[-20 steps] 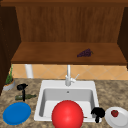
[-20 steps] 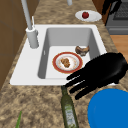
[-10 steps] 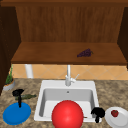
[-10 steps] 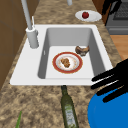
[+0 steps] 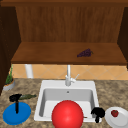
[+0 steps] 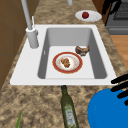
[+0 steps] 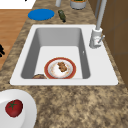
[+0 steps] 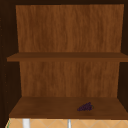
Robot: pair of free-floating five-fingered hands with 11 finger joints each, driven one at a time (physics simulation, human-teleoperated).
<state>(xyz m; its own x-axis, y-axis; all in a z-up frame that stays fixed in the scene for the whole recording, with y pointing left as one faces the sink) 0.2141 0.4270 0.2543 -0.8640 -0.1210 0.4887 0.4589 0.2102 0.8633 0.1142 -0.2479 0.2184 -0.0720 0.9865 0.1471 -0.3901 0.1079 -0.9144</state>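
Blue plate (image 5: 16,117) sits on the tabletop (image 6: 37,105) way over at the left, about 8 o'clock from the sink (image 5: 40,110) in the front view. Left robot hand (image 5: 15,98) hangs right over it, nearer its far edge, and in the left side view its fingers (image 6: 121,85) are spread out straight above the plate's rim, not curled on anything. Can't tell if they actually touch the plate.

Just past the plate there's a green bottle (image 6: 68,110) lying on its side, neck pointing at the sink, roughly 1 o'clock from the plate in the front view. Potted plant (image 5: 8,82) is in the back left corner at 11 o'clock.

Middle: the sink has a red-rimmed plate (image 6: 67,62) with some brown food on it, and a brownish lump (image 6: 82,50) just beside it. Faucet (image 5: 68,77) stands at 12 o'clock behind the basin. A big red ball (image 5: 67,115) shows at 6 o'clock in the front view.

Right robot hand (image 5: 98,113) floats at the sink's front right corner, 5 o'clock; can't tell what its fingers are doing. Just right of it, a white plate (image 5: 120,120) with a tomato (image 5: 114,113) on it. Up on the shelf (image 5: 50,53), a bunch of purple grapes (image 5: 85,53) at about 1 o'clock.
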